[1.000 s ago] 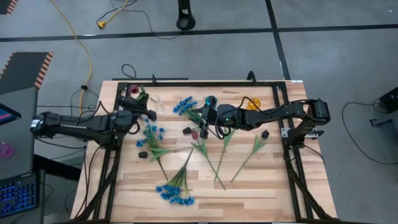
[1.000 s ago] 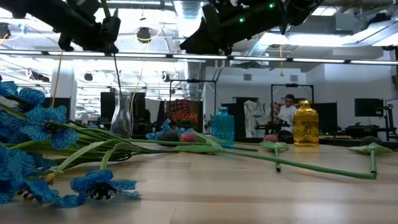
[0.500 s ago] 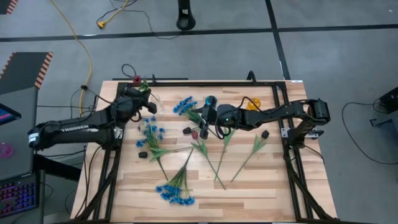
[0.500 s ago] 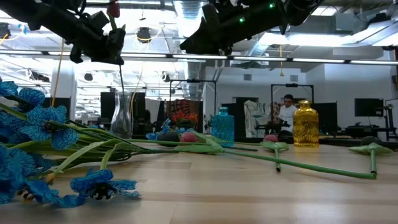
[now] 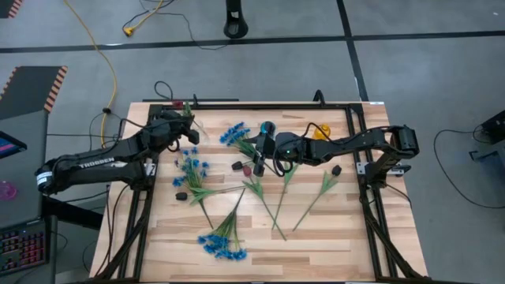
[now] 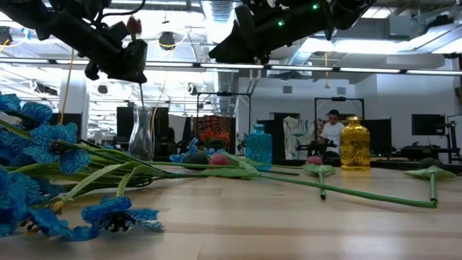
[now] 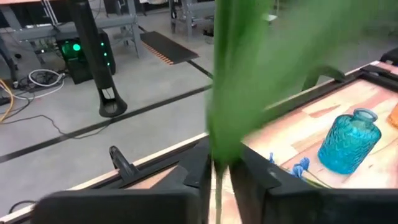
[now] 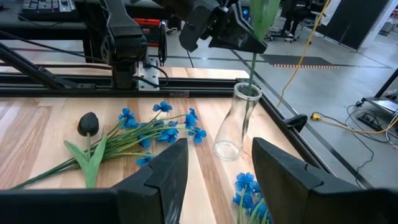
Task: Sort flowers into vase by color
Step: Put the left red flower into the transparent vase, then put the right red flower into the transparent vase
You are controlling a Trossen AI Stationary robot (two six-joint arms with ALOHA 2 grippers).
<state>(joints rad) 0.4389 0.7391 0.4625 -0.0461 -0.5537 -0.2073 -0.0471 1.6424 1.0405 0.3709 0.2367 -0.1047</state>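
Hidden, cropped or unclear items:

- Green stem [image 7: 233,81]: left wrist view, a blurred smear close to the lens; upper end cut off by the picture's edge, blossom unseen.
- Left gripper [image 7: 216,177]: fingertips blurred; grip on the stem cannot be judged.
- Clear vase [image 5: 196,126]: high view, nearly invisible against the table [image 5: 316,244], partly covered by the arm.
- Blue flowers [image 6: 36,144]: low view, cropped at the picture's edge.
- Person [image 6: 333,130]: too small to make out.
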